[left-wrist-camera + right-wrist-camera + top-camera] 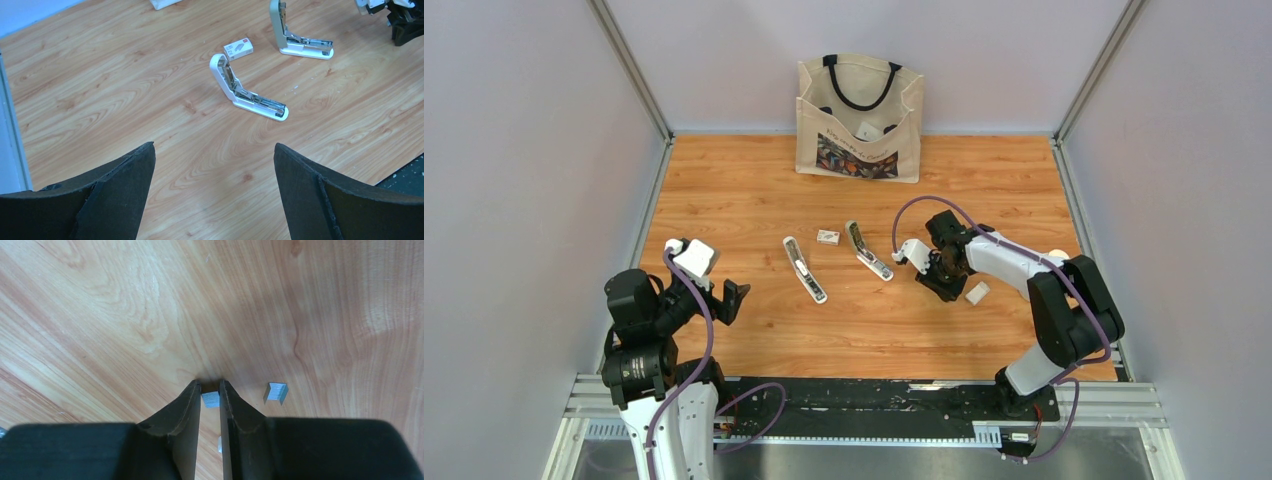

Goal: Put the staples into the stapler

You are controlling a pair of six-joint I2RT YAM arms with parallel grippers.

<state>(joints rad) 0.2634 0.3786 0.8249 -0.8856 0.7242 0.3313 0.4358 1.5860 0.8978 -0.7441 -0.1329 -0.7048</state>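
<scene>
On the table (744,200): two staplers (804,268) (869,254), two staple strips (210,399) (275,392).

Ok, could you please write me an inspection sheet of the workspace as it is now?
Surface: wooden table, bare wood.
Job's things: stapler and second stapler lie open; staple strip pinched; second strip loose beside it.
Clutter: staple box, white block, tote bag at far edge.
Grippers: right gripper shut on the staple strip; left gripper open, empty.
Cables: purple cables on both arms.
Surroundings: grey walls on three sides.
</scene>
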